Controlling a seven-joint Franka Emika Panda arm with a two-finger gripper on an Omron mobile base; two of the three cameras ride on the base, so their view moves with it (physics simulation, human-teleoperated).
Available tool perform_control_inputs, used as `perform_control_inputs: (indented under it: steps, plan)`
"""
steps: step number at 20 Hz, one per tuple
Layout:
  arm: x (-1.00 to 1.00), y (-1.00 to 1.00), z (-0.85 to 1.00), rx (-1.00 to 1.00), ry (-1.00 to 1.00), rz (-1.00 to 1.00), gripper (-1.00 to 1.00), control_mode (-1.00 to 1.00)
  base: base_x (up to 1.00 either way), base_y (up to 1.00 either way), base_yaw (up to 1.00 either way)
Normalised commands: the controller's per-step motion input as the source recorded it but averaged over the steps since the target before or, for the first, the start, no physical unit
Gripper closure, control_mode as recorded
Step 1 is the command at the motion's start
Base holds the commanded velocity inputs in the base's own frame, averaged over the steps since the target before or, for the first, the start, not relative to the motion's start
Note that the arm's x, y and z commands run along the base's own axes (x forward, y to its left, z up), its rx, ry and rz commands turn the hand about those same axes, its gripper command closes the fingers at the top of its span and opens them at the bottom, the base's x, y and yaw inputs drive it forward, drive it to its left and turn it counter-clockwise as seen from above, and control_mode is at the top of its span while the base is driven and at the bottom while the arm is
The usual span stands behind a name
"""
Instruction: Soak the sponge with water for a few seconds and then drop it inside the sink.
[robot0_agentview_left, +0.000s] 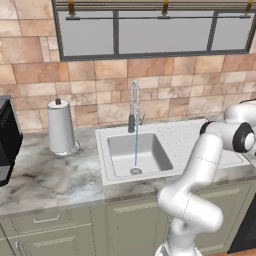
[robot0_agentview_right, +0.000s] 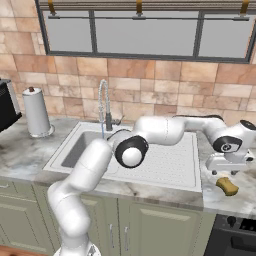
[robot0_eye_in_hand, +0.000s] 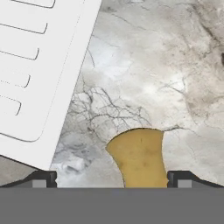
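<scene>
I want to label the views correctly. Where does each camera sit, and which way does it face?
Left base view: behind the arm's left, facing the sink, water; arm lower right.
Right base view: behind its right, facing the same sink; arm lower left, open gripper above the sponge.
Hand view: on the hand, looking down at the sponge, counter; fingertips show.

No legible text, labels, brands, numbers or signs on any surface, fixture or appliance in view.
</scene>
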Motion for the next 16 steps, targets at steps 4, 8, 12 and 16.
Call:
perform_control_inputs:
  steps: [4,8,12,16]
  plan:
    - [0.39,-0.25,-0.2,0.0,0.04,0.0,-1.0,-1.0,0.0,0.0,0.0]
    - [0.18,-0.31,-0.16,0.01,0.03,0.0,-1.0,-1.0,0.0,0.0,0.0]
    - [-0.06,-0.21,-0.02,0.03,0.01,0.02,-1.0,-1.0,0.0,0.0,0.0]
    - [-0.3,-0.01,0.0,0.04,0.0,0.06,-1.0,-1.0,0.0,0.0,0.0]
